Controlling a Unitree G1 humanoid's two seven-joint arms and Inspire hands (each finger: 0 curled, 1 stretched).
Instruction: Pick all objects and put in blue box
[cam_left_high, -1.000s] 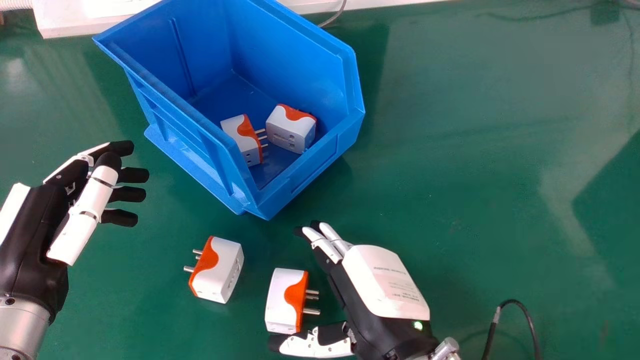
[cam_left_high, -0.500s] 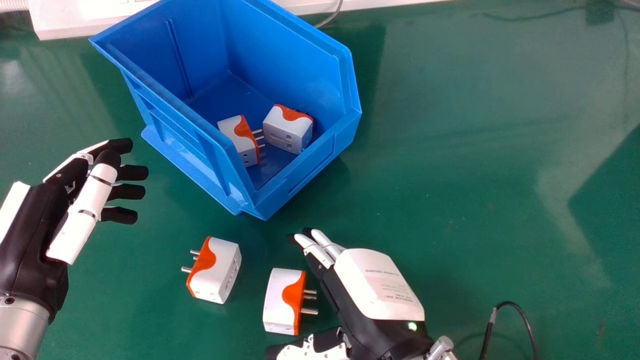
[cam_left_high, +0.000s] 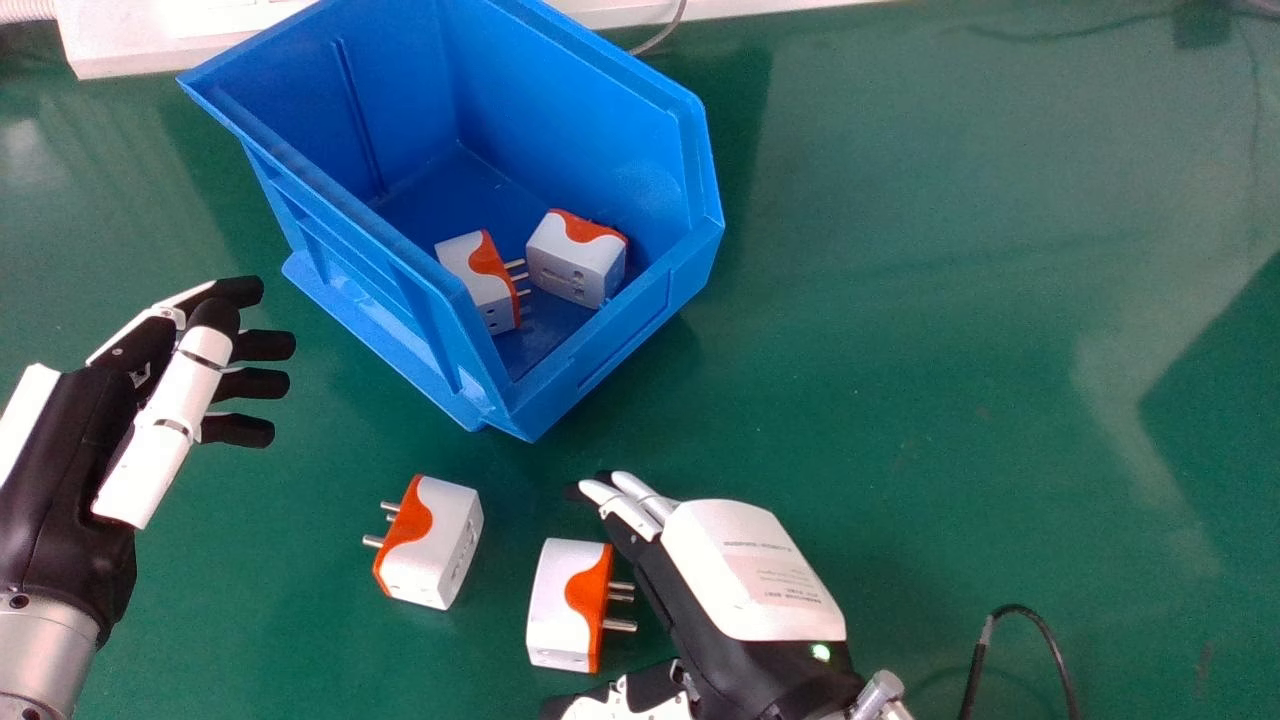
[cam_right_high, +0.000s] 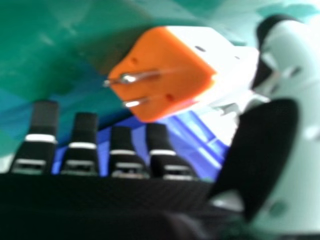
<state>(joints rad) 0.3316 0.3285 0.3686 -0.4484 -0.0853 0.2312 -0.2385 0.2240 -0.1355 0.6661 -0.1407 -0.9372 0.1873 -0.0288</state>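
Right hand (cam_left_high: 752, 575), fingers nearly straight and holding nothing, is beside the prongs of a white-and-orange plug adapter (cam_left_high: 558, 605) on the green table (cam_left_high: 900, 400) and should close squarely around its body, not its prongs.

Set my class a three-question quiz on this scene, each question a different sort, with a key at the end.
1. True or false: two adapters lie inside the blue box.
2. Fill in the number: on the green table, outside the box, lie ____ adapters.
3. Choose one: on the loose adapter nearer the right hand, the pins point (a) toward the box, (b) toward that hand, (c) away from that hand.

Key: 1 true; 2 two; 3 b
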